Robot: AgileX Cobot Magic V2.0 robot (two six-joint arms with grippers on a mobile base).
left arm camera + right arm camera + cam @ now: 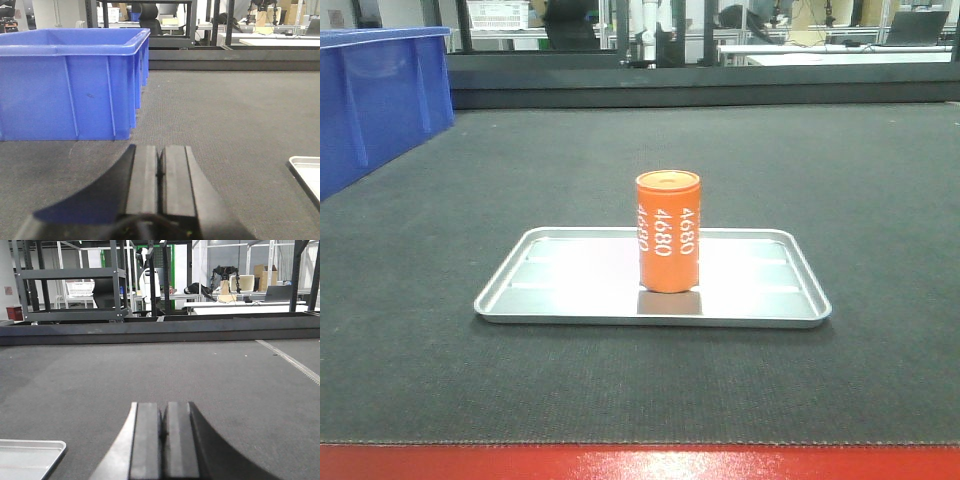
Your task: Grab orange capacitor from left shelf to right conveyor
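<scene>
The orange capacitor (668, 232), with white "4680" down its side, stands upright in a shallow silver tray (550, 300) on the dark textured conveyor belt (420, 330) with a red front edge (640, 463). My left gripper (160, 150) is shut and empty, low over the belt, with the tray's corner (306, 170) to its right. My right gripper (163, 407) is shut and empty, low over the belt, with the tray's corner (30, 455) to its left. Neither gripper shows in the front view. The left shelf is out of view.
A large blue plastic bin (380, 95) stands on the belt at the far left; it fills the upper left of the left wrist view (70, 85). A dark raised rail (700, 85) bounds the belt's far side. Racks and benches stand beyond.
</scene>
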